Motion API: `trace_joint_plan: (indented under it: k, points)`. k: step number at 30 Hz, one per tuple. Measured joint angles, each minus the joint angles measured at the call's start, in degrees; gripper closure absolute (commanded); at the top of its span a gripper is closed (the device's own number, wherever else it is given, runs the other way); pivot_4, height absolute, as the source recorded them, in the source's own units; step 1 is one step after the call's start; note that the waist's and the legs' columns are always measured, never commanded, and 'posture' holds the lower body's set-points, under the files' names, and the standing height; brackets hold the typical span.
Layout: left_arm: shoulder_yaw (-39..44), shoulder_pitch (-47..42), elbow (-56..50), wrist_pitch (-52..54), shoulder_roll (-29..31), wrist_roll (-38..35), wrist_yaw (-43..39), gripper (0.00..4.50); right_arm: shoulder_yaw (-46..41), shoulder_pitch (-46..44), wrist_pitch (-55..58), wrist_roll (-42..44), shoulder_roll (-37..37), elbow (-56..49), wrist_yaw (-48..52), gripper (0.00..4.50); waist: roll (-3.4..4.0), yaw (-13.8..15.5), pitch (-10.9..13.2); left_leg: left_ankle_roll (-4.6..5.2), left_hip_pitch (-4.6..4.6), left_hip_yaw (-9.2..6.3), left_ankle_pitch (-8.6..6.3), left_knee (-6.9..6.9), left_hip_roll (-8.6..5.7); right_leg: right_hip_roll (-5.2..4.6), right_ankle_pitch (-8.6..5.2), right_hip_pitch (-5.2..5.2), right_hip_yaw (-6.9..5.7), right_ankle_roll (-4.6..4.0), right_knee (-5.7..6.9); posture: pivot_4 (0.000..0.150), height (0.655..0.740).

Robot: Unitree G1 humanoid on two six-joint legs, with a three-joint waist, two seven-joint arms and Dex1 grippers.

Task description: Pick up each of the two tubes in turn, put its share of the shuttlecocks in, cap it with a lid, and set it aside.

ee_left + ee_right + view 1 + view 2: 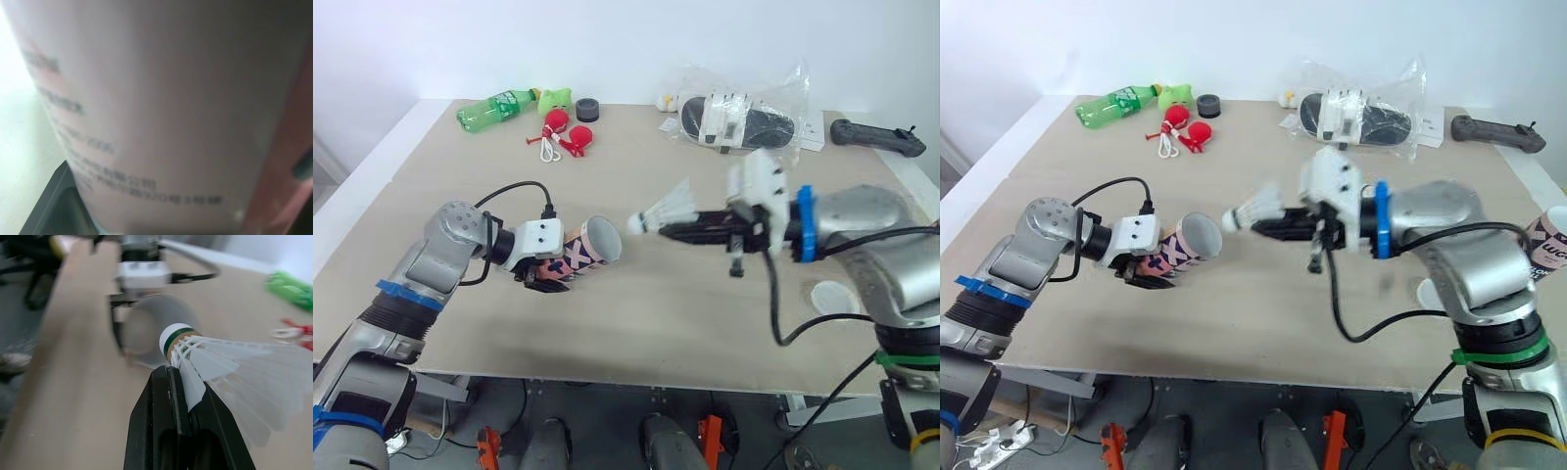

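My left gripper (544,275) is shut on a pink patterned tube (578,255), held tilted just above the table with its open mouth (603,238) facing right. Up close in the left wrist view, the tube (161,112) shows printed text. My right gripper (672,232) is shut on the feathers of a white shuttlecock (668,210). Its cork points left at the tube mouth, a short gap away. In the right wrist view the shuttlecock (230,367) sits between my fingers (161,421), facing the tube mouth (151,328). A second tube (1549,240) stands at the far right. A white lid (829,297) lies by my right arm.
Along the table's back lie a green bottle (494,108), a green toy (555,99), a black roll (586,110), red toys (566,132), a plastic bag with shoes (736,117) and a black controller (876,137). The table's front edge is close below both arms.
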Motion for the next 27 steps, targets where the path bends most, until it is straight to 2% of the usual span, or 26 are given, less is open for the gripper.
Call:
trace_joint_plan:
  k: [9,10,11,13,15,18,19,23,27]
  points:
    - [0.0,0.0,-0.2,0.3,0.0,-0.2,-0.1,1.37,7.8,-3.8,-0.9,-7.7,5.9,1.5,-2.4,4.34,0.0,0.0,0.0,0.0,-0.04,-0.05,0.0,0.04,0.0,0.0,-0.04,-0.03,-0.05,-0.02,0.07,0.15,0.74]
    - [0.0,0.0,-0.2,0.3,0.0,-0.2,-0.1,1.37,7.8,-3.9,-0.9,-8.0,6.4,1.6,-2.6,3.79,0.0,0.0,0.0,0.0,-0.04,-0.05,0.0,0.04,0.0,0.0,-0.04,-0.03,-0.06,-0.02,0.07,0.15,0.74]
    - [0.0,0.0,-0.2,0.3,0.0,-0.2,-0.1,1.37,7.8,-4.0,-0.9,-8.2,6.9,1.6,-2.6,3.53,0.0,0.0,0.0,0.0,-0.04,-0.06,0.0,0.04,0.0,0.0,-0.04,-0.03,-0.07,-0.02,0.08,0.15,0.74]
    - [0.0,0.0,-0.2,0.3,0.0,-0.2,-0.1,1.37,7.8,-4.2,-0.9,-8.4,7.8,1.6,-2.6,2.61,0.0,0.0,0.0,0.0,-0.04,-0.08,0.0,0.04,0.0,0.0,-0.04,-0.03,-0.09,-0.03,0.08,0.15,0.74]
    - [0.0,0.0,-0.2,0.3,0.0,-0.2,-0.1,1.37,7.8,-4.2,-0.8,-8.4,8.2,1.6,-2.6,1.95,0.0,0.0,0.0,0.0,-0.04,-0.08,0.0,0.04,0.0,0.0,-0.04,-0.03,-0.09,-0.03,0.09,0.15,0.74]
    - [0.0,0.0,-0.2,0.3,-0.1,-0.2,-0.1,1.37,7.3,-4.0,0.0,-7.9,8.9,1.5,-3.0,0.47,0.0,0.0,0.0,0.0,-0.04,-0.09,0.0,0.04,0.0,0.0,-0.04,-0.02,-0.09,-0.03,0.09,0.15,0.74]
    - [0.0,0.0,-0.2,0.3,-0.1,-0.2,-0.1,1.37,6.9,-3.8,0.5,-7.4,9.0,1.3,-3.4,0.17,0.0,0.0,0.0,0.0,-0.04,-0.09,0.0,0.04,0.0,0.0,-0.04,-0.02,-0.1,-0.03,0.09,0.15,0.74]
    - [0.0,0.0,-0.4,0.3,-0.2,-0.2,0.0,1.37,0.6,-1.4,3.9,-6.1,7.9,0.9,-8.4,0.17,0.0,0.2,0.0,-0.01,-0.09,-0.13,0.01,0.07,-0.02,-0.02,-0.03,-0.02,-0.13,-0.06,0.1,0.15,0.74]
    - [0.0,0.1,-0.5,0.4,-0.3,-0.2,0.0,1.37,-7.2,2.8,5.4,-10.5,4.1,5.8,-16.9,0.17,-0.01,0.3,0.0,-0.01,-0.09,-0.13,0.01,0.06,-0.03,-0.02,-0.03,-0.03,-0.13,-0.05,0.09,0.15,0.74]
